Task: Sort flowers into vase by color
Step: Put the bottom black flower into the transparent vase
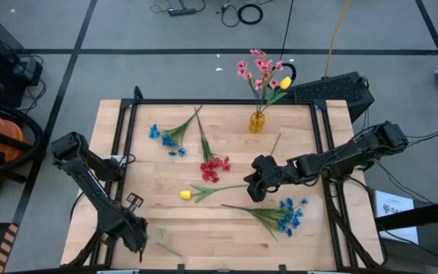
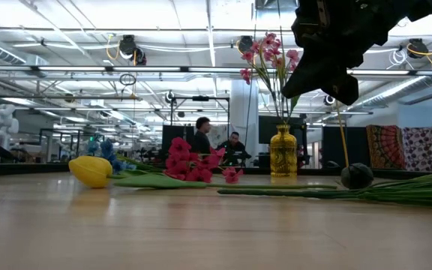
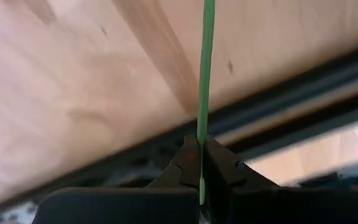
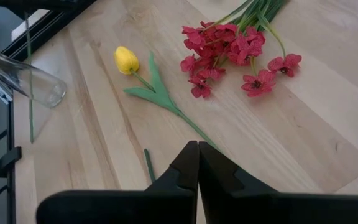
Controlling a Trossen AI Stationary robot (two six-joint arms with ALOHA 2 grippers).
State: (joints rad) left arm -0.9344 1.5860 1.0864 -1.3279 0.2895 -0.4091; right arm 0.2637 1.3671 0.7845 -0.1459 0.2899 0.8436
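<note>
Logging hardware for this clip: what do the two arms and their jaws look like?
Both arms, left arm and right arm, are black and jointed, built of slim links with bulkier joint housings. The left gripper and right gripper each end in two matte black, wedge-shaped jaws tapering to a point. No markings visible.

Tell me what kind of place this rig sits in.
Probably a large open lab or workshop, not a home: the low view shows exposed ceiling pipes and strip lights, and people at workstations behind the table. From above, taped floor lines and loose cables surround the wooden table.
</note>
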